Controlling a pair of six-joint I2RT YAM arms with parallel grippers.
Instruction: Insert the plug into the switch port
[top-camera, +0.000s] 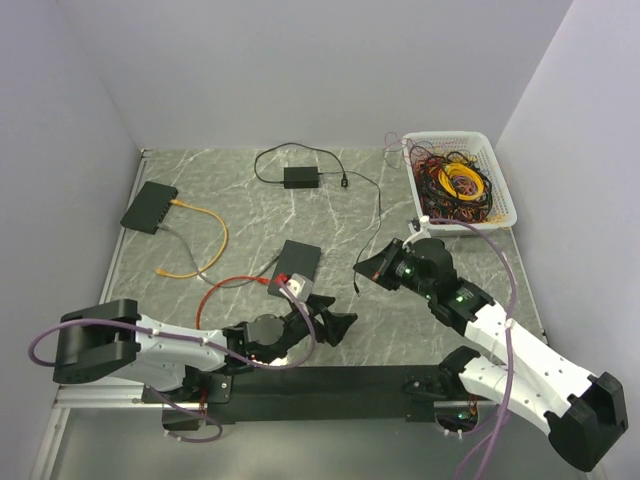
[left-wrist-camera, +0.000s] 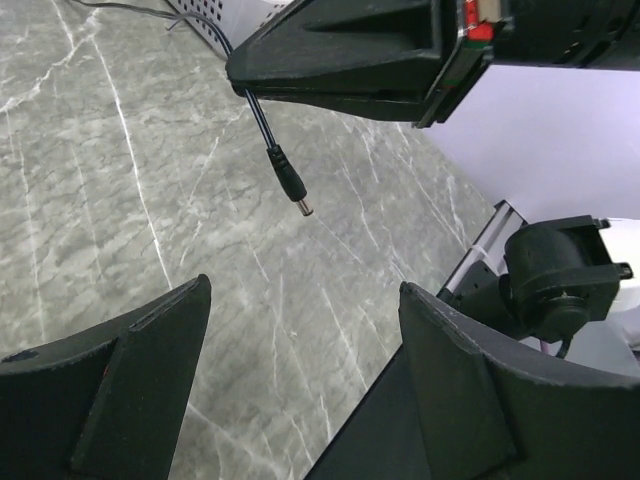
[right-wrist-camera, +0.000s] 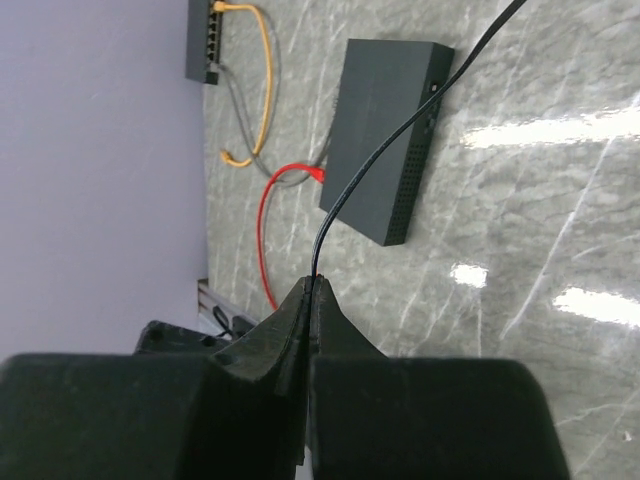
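Two tools: grips thin black cable (left-wrist-camera: 258, 120) with right tool (right-wrist-camera: 310, 285), fully closed; holds left tool (left-wrist-camera: 305, 290) wide, empty. Shows plug (left-wrist-camera: 290, 185) hanging over desk (left-wrist-camera: 100, 150) at 12 o'clock from left tool, long axis toward 5 o'clock. From above, puts switch (top-camera: 298, 262) at 9 o'clock from right tool.

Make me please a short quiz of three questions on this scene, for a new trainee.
1. True or false: the right gripper is shut on the black cable.
2. Where is the plug? A: in the switch port. B: hanging below the right gripper. C: in the basket.
3. Fill in: the left gripper is ____ and holds nothing.

Key: 1 true; 2 B; 3 open.
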